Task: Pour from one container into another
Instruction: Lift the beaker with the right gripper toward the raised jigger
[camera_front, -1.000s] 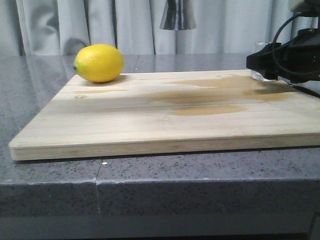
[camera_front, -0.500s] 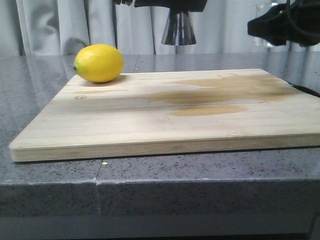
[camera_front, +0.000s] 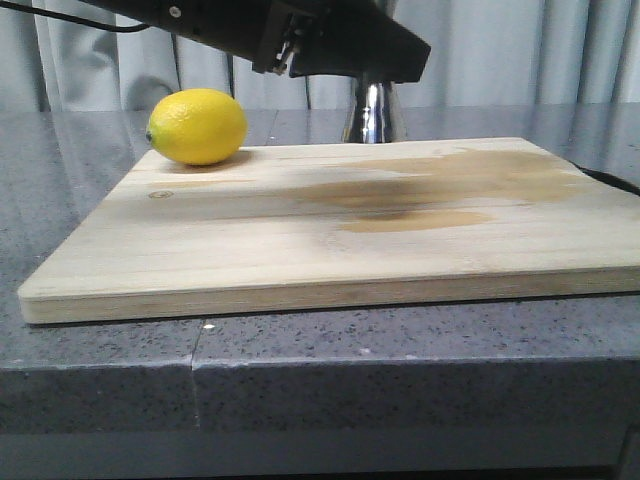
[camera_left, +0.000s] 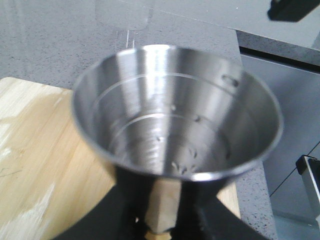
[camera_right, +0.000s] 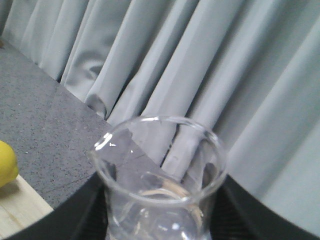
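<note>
Shiny steel hourglass jigger: upright, long axis vertical, mouth up, droplets inside bowl per left wrist view. Sits at far edge of pale wooden cutting board; upper half hidden behind black left gripper, clamped on it. Small clear straight-sided glass cup: upright, mouth up, seen only in both wrist views, right gripper's black jaws clamped on its sides; fingertips cut off. Yellow lemon on board's far-left corner.
</note>
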